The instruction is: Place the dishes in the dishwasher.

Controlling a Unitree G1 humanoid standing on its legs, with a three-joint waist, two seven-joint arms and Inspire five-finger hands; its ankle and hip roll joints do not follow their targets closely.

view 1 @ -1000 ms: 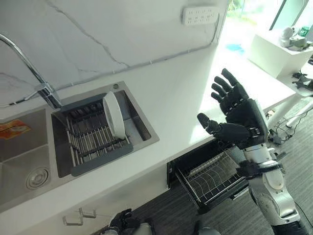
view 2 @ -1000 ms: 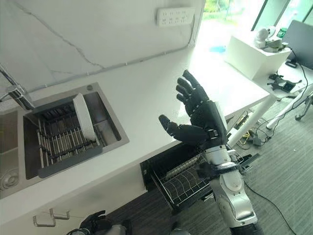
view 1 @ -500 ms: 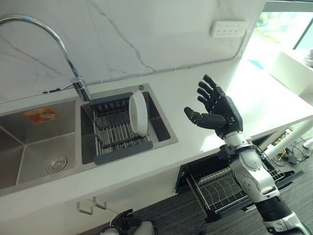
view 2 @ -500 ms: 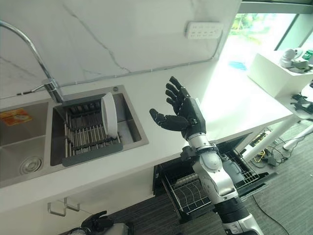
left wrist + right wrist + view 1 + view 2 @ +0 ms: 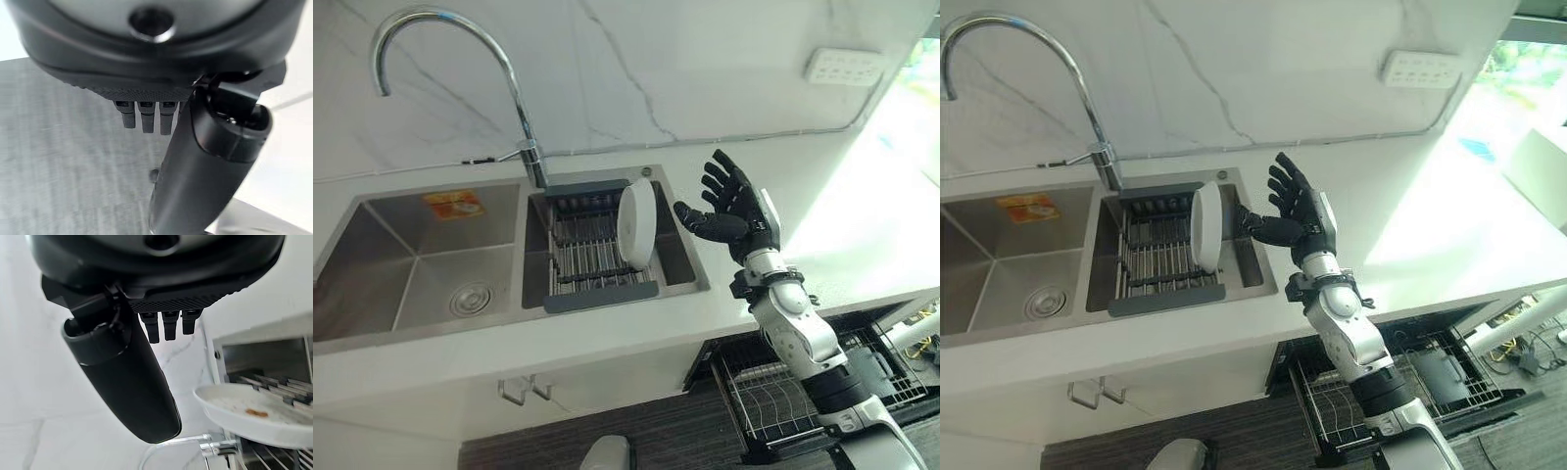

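Fingers spread, empty — right hand hovers just beside the upright plate, apart.

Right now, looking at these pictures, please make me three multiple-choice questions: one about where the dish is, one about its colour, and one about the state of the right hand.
1. Where does the plate stand?
A. On the counter
B. In the drying rack set in the sink's right basin
C. In the dishwasher basket

2. What colour is the plate?
A. White
B. Blue
C. Black

3. What is the state of the right hand?
A. Shut on the plate
C. Shut, holding nothing
B. Open, fingers spread beside the plate

Answers: 1 B, the plate stands on edge among the rack's bars; 2 A, it shows white in both eye views; 3 B, the fingers are straight and apart from the plate.
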